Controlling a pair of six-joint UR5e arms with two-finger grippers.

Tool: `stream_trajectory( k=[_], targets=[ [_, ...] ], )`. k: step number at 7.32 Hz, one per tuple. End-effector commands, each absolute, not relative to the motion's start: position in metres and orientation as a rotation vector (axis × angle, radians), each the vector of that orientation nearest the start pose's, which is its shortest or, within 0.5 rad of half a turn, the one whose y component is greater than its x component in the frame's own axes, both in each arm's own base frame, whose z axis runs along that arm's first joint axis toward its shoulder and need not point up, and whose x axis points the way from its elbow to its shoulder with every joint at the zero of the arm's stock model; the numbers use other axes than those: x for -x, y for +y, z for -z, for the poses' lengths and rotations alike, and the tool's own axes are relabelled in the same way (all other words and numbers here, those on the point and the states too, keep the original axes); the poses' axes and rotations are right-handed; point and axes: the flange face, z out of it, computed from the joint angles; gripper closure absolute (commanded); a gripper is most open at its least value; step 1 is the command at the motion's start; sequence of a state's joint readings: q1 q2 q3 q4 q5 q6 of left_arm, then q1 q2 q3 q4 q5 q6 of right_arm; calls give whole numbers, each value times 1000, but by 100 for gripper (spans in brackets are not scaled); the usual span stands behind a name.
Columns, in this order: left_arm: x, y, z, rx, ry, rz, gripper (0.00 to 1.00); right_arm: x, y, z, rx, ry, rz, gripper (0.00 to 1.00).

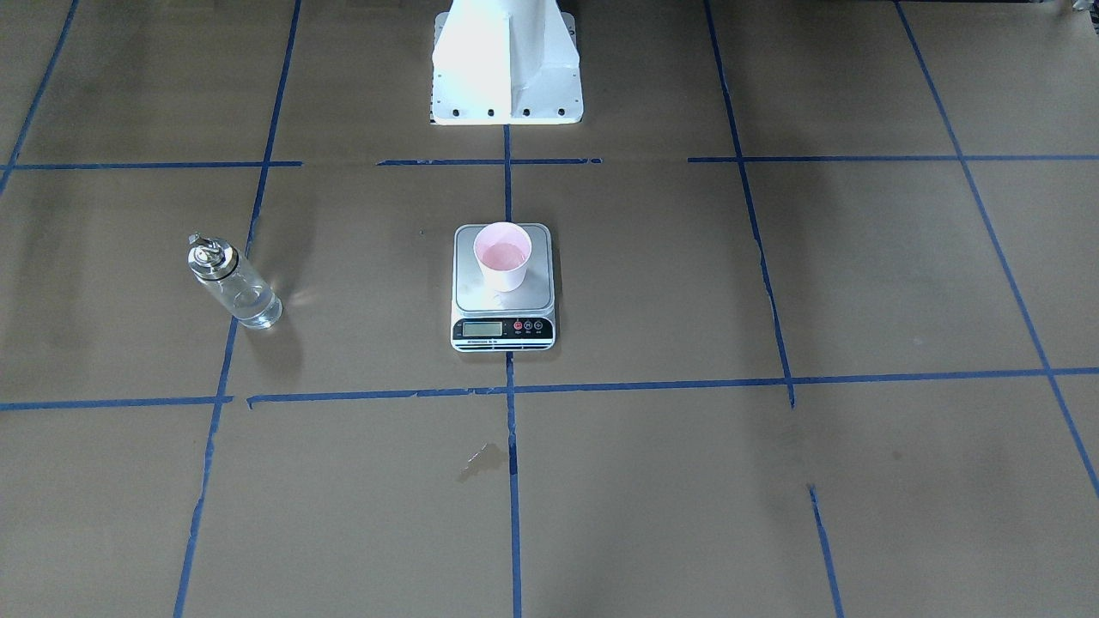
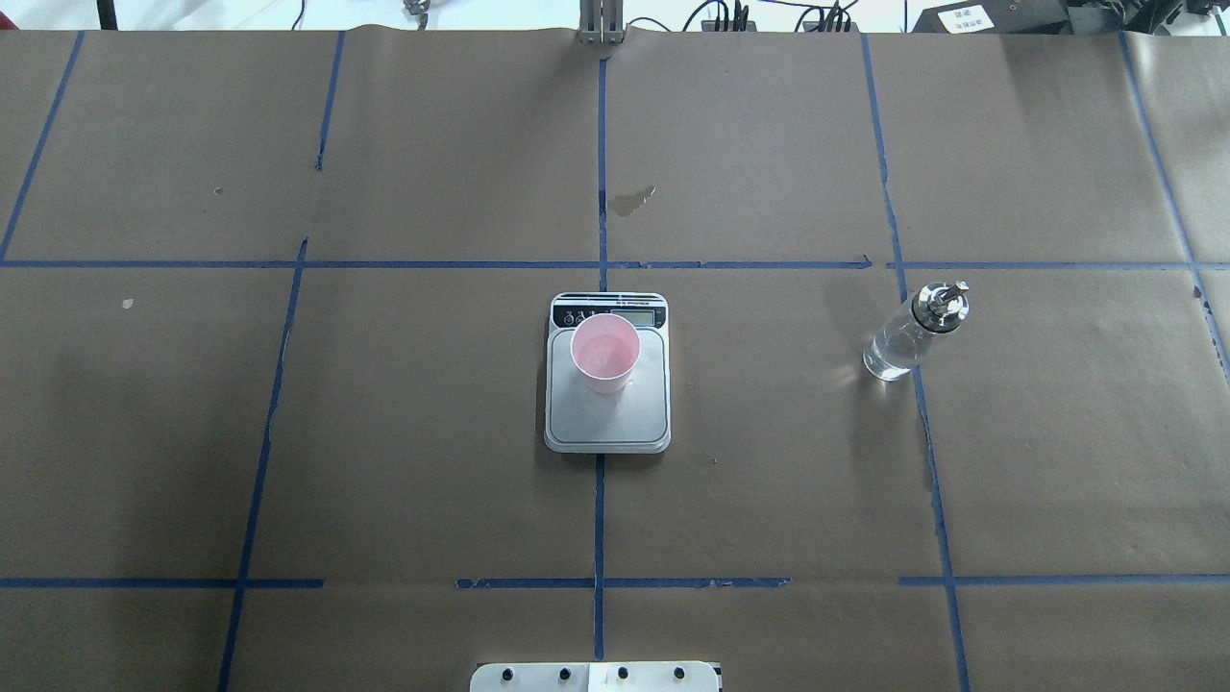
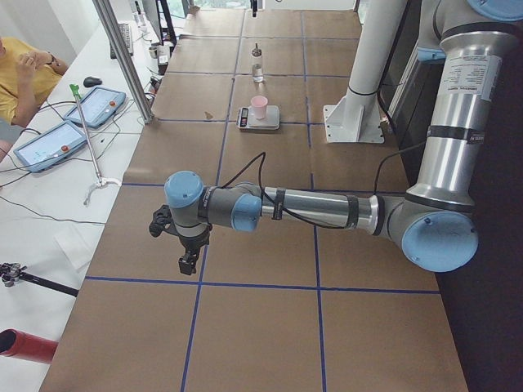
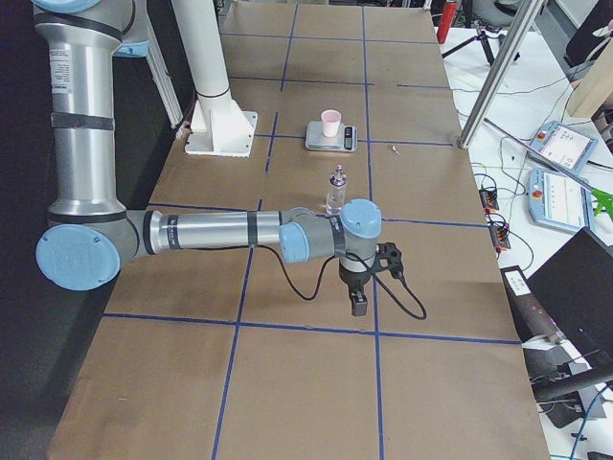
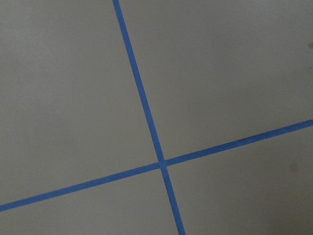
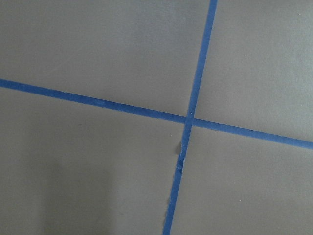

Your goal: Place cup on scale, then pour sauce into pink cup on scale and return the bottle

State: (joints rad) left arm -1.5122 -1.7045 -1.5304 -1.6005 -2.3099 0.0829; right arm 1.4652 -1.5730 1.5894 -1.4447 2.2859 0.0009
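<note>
The pink cup (image 1: 502,257) stands upright on the steel platform of the scale (image 1: 481,298) at the table's middle; both also show in the overhead view, the cup (image 2: 605,356) on the scale (image 2: 615,423). The clear glass bottle (image 2: 908,336) with its silver spout cap stands upright on the table on the robot's right, with clear sauce (image 1: 249,302) inside. My left gripper (image 3: 189,261) hangs over the table's left end, far from the scale. My right gripper (image 4: 358,307) hangs a little way beyond the bottle (image 4: 336,192). I cannot tell whether either is open or shut.
Brown paper with a grid of blue tape (image 2: 600,519) covers the table. The white robot base (image 1: 506,69) stands behind the scale. A small stain (image 2: 629,200) lies beyond the scale. Both wrist views show only paper and tape crossings (image 5: 163,164). Tablets (image 3: 94,106) lie on the side bench.
</note>
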Motion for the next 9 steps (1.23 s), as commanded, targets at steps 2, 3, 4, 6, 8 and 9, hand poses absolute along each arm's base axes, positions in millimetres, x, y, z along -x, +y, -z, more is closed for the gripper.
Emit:
stream_trajectory(
  k=[2,3,4,6,8,9],
  targets=[
    [32,-533,-605,-24,844,-131,0,-54,-511,-668,-57,-809,143,0],
    [34,-542,-602,-101,797,-162,0,-54,-501,-673,-56,-809,140,0],
    [35,-550,-591,-166,759,-184,0,-54,-502,-672,-53,-809,131,0],
    [38,-543,-598,-166,742,-188,0,-53,-505,-668,-52,-809,114,0],
    [39,-523,-616,-134,742,-174,0,-53,-506,-663,-67,-814,128,0],
    [39,-523,-627,-114,741,-169,0,-53,-515,-654,-78,-796,132,0]
  ],
)
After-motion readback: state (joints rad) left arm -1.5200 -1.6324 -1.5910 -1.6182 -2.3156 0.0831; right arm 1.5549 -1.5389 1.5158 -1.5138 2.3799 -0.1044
